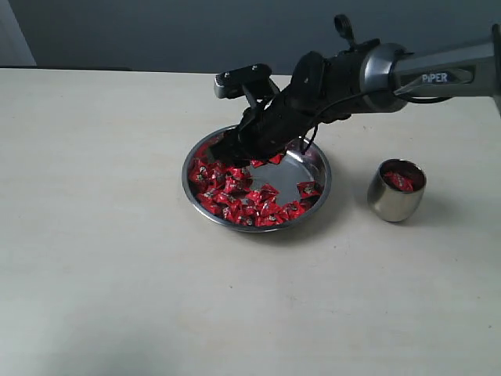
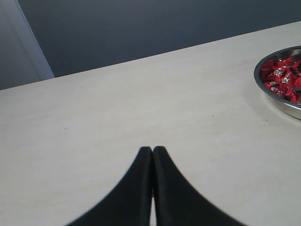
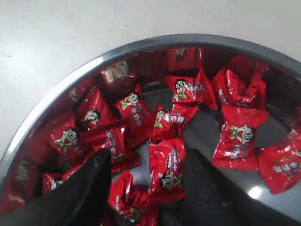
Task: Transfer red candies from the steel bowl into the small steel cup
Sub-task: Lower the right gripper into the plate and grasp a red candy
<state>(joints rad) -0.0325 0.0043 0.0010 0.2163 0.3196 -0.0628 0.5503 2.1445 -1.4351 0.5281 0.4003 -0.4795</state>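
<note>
A: We note the right arm (image 1: pixel 438 74) coming in from the right edge, forearm near level, wrist angled down and left over the steel bowl (image 1: pixel 322 188).
B: Agreed. We see the right gripper (image 1: pixel 225 150) above the bowl's far-left part, tips down toward the red candies (image 1: pixel 239 196).
A: Wrist view: its 2 jaws stand wide apart, with candies lying below them. We see nothing clamped.
B: One candy sits nearer 1 finger. Whether they touch, we cannot tell.
A: Candies crowd the bowl's left and near side. The right part of its bottom shows mirror-like steel.
B: The small steel cup (image 1: pixel 395 205) stands upright on the table (image 1: pixel 117 274), right of the bowl and apart from it, with red candy inside.
A: Left gripper (image 2: pixel 153 150): we see its jaws pressed together, holding nothing, over the table, with the bowl's rim in sight nearby.
</note>
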